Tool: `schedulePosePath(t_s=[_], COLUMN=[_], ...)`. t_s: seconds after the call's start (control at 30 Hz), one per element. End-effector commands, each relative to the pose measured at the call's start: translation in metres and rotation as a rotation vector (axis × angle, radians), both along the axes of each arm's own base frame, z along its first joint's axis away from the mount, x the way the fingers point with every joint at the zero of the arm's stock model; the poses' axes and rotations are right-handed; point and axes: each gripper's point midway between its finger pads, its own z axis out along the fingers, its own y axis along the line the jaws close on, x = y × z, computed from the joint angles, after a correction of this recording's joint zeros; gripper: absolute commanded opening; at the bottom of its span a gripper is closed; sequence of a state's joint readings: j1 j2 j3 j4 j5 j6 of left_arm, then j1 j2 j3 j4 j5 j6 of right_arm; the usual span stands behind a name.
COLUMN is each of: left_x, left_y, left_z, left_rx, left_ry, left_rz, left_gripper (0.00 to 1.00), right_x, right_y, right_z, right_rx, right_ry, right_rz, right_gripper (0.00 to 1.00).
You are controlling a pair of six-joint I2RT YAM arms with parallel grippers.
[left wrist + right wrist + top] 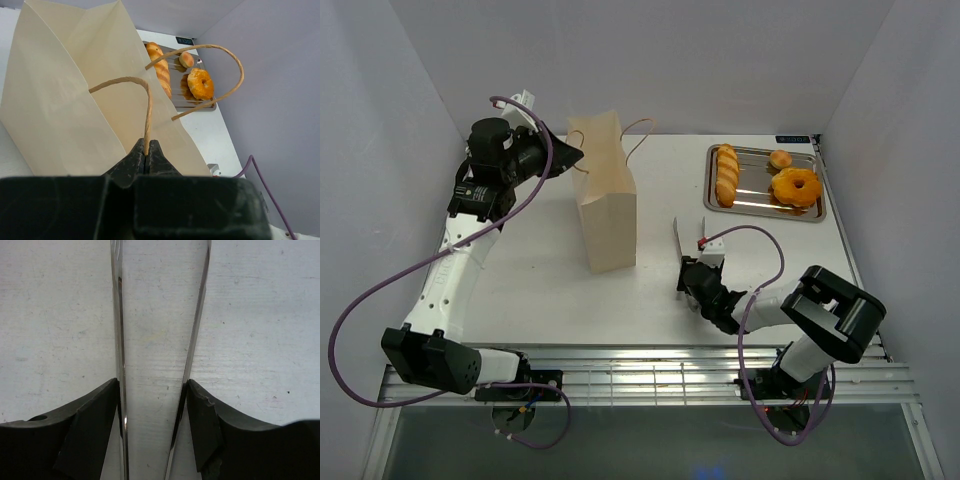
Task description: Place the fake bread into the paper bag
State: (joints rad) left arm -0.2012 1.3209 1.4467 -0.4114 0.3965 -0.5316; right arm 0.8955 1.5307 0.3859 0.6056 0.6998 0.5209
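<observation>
The paper bag (605, 195) stands upright at mid-left. My left gripper (575, 157) is shut on its near cord handle (148, 115), in the left wrist view (145, 150); the bag takes up the left and middle of that view. The fake bread lies on a steel tray (760, 203) at the back right: a long ridged loaf (726, 175), a ring doughnut (795, 186) and a small bun (780, 158). My right gripper (692, 268) lies low on the table, its fingers (100, 410) pressed on both arms of the metal tongs (119, 315), which point away from me (677, 238).
The tray sits near the right wall and back corner. White walls enclose the table on the left, back and right. A slatted metal edge (640, 375) runs along the front by the arm bases.
</observation>
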Motion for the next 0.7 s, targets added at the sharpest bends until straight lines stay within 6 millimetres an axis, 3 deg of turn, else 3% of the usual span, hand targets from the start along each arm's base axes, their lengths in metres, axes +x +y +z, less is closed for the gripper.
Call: schedulePosePath(t_s=[0.0, 0.33, 0.43, 0.47, 0.57, 0.67], left_x=[-0.015, -0.021, -0.021, -0.022, -0.022, -0.022], left_y=[0.002, 0.006, 0.007, 0.006, 0.005, 0.005], left_z=[0.013, 0.013, 0.009, 0.009, 0.007, 0.005], left_rx=[0.003, 0.017, 0.018, 0.017, 0.013, 0.012], left_ry=[-0.042, -0.049, -0.039, -0.040, -0.035, -0.031], left_rz=[-0.008, 0.004, 0.006, 0.003, -0.005, -0.005], left_gripper=[0.00, 0.00, 0.00, 0.00, 0.00, 0.00], right_x=[-0.015, -0.034, -0.039, -0.042, -0.047, -0.045], right_y=[-0.026, -0.024, -0.027, -0.030, -0.032, -0.029], right_z=[-0.027, -0.062, -0.072, -0.078, -0.080, -0.070], right_rx=[-0.112, -0.177, -0.195, -0.211, -0.195, -0.166], right_ry=[0.007, 0.042, 0.053, 0.061, 0.055, 0.029], right_rz=[-0.065, -0.041, -0.045, -0.046, -0.047, -0.058], right_gripper=[0.63, 0.62, 0.50, 0.36, 0.17, 0.11])
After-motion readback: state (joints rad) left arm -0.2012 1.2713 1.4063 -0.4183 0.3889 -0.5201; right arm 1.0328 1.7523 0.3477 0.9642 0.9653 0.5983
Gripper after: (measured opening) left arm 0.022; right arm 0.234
